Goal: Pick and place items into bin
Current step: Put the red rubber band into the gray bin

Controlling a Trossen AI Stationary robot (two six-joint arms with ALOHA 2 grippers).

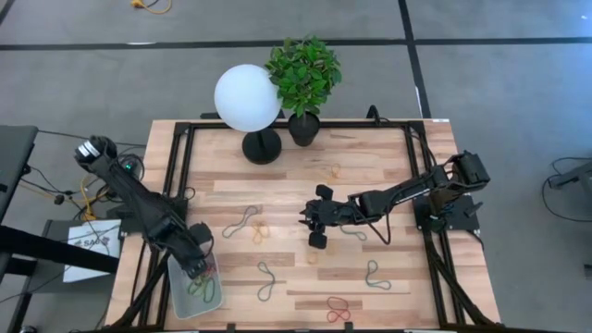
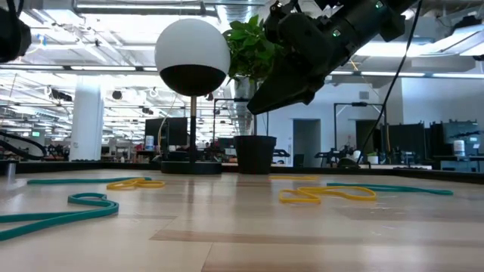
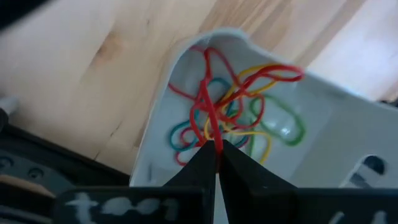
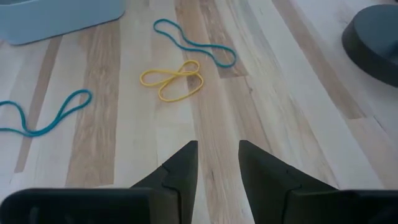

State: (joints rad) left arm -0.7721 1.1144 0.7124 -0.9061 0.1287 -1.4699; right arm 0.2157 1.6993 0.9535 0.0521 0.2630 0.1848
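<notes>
The bin (image 1: 185, 310) sits at the table's near left corner and holds several red, yellow, green and teal rubber bands (image 3: 249, 118). My left gripper (image 3: 216, 150) stands right above it (image 1: 197, 268), pointing steeply down, shut on a red band (image 3: 208, 93). My right gripper (image 1: 311, 218) hovers open over the table's middle, nothing between its fingers (image 4: 217, 158). Ahead of it a yellow band (image 4: 174, 81) and a teal band (image 4: 196, 43) lie flat on the wood. My left gripper pinches the red band's strands (image 3: 210, 129) between its two fingertips, coming from above and pointing down. The band hangs below the fingers into the bin, its loop (image 3: 273, 76) spread over the pile of bands there.
More loose bands lie on the wood: teal (image 1: 266, 279), teal (image 1: 375, 276), red (image 1: 338, 310), teal (image 1: 242, 220), yellow (image 1: 261, 231). A white globe lamp (image 1: 247, 97) and a potted plant (image 1: 303, 74) stand at the far edge. A black frame (image 1: 180, 166) borders the table.
</notes>
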